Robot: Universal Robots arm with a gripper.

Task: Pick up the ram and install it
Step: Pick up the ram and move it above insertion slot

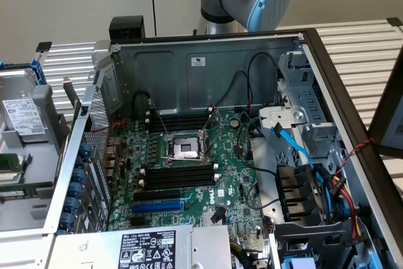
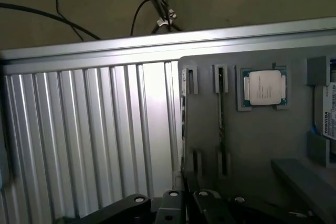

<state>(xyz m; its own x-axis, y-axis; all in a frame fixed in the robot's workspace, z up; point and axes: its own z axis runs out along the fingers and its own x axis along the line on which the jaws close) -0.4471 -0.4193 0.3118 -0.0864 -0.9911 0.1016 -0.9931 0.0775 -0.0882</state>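
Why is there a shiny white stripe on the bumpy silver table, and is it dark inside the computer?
In the wrist view, light glares off the ribbed silver metal surface, washing one strip almost white, while the wall above it stays dim. In the exterior view, the light is even and has no strong glare. The green motherboard deep inside the open grey computer case sits in soft shade.
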